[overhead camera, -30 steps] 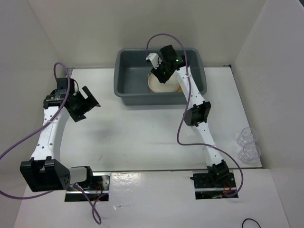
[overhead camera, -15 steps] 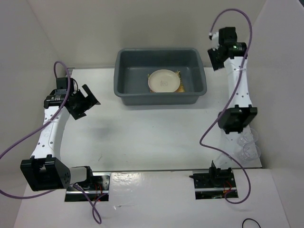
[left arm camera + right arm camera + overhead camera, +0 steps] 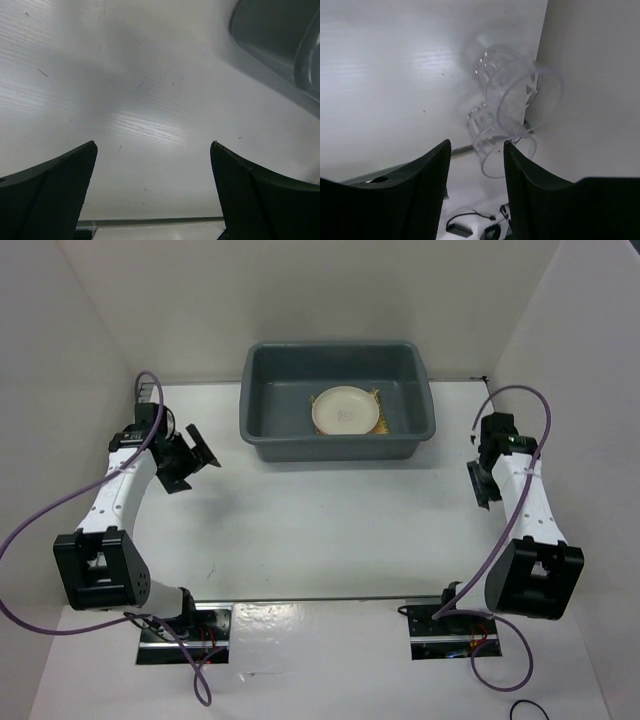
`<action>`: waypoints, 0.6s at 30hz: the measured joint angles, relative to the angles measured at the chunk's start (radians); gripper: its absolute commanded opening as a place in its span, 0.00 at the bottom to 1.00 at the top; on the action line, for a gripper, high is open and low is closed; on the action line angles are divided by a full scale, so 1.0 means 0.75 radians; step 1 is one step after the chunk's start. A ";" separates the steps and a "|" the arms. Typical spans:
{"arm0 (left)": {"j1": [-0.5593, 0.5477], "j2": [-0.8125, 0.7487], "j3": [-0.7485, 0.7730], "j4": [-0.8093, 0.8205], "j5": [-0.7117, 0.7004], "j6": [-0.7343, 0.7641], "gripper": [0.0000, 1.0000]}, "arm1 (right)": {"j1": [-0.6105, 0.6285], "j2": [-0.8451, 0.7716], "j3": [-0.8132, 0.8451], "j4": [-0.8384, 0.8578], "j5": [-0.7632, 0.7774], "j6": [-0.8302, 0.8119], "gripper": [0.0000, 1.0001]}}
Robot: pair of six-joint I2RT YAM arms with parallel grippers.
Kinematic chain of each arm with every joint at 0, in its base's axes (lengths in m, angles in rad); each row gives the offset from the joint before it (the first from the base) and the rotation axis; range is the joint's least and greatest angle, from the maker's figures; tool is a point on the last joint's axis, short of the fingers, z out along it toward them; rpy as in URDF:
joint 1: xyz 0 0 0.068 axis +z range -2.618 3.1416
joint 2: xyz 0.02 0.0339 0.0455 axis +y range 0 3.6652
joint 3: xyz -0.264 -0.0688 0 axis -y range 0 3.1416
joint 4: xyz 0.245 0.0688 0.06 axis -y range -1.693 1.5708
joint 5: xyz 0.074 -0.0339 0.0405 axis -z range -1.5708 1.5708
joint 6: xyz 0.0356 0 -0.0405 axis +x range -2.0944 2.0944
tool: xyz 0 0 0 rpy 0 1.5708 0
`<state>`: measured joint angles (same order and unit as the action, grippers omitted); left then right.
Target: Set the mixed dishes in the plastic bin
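The grey-blue plastic bin [image 3: 340, 443] stands at the back centre. Inside it a cream plate [image 3: 345, 410] lies on the yellow woven mat [image 3: 379, 422]. No pink plate shows. Two small clear cups [image 3: 506, 80] [image 3: 489, 131] stand by the right wall, seen only in the right wrist view; in the top view the right arm hides them. My right gripper [image 3: 482, 488] [image 3: 476, 147] is open and empty, just above and short of the nearer cup. My left gripper [image 3: 193, 462] [image 3: 152, 150] is open and empty over bare table left of the bin, whose corner shows in its view [image 3: 272, 45].
White walls enclose the table on the left, back and right; the right wall [image 3: 595, 75] stands directly behind the cups. The table's near edge [image 3: 150, 219] runs just below the left fingers.
My right arm has left the plate in the bin, swung out past the bin's right end and come over the cups at the right. My left gripper has shifted slightly.
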<state>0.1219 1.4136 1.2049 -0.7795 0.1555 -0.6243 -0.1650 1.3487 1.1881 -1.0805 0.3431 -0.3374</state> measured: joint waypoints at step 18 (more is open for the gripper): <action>-0.028 0.103 0.104 0.008 0.044 0.024 1.00 | -0.149 0.019 -0.255 0.275 0.172 -0.027 0.52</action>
<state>0.1005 1.4906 1.2827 -0.7734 0.1886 -0.6060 -0.2768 1.3632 0.9966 -0.8745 0.4721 -0.3576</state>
